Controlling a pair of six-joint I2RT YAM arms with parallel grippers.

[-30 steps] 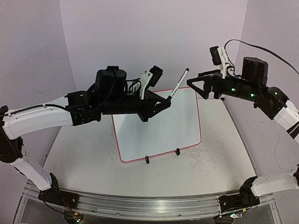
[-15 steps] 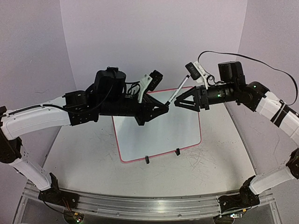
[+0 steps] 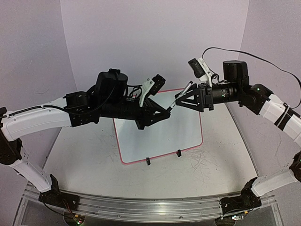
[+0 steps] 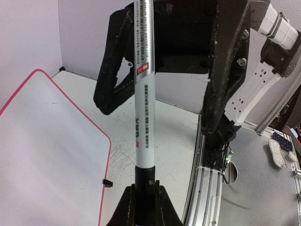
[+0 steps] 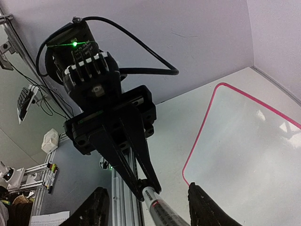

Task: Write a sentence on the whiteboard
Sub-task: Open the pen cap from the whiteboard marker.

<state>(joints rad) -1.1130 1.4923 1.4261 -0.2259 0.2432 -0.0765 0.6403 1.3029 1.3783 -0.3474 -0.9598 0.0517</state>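
Marker (image 4: 143, 108) held above the whiteboard's (image 3: 162, 136) far edge
Your left fingers (image 4: 123, 209) clench its dark end; your right fingers (image 5: 96, 212) stand released on both sides.

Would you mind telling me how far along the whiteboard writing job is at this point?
Done: the left fingers are shut on the dark end of the marker, holding it up above the table. In hand: the right fingers straddle its other end, with gaps showing on both sides. Left: the whiteboard is blank, so all the writing remains.
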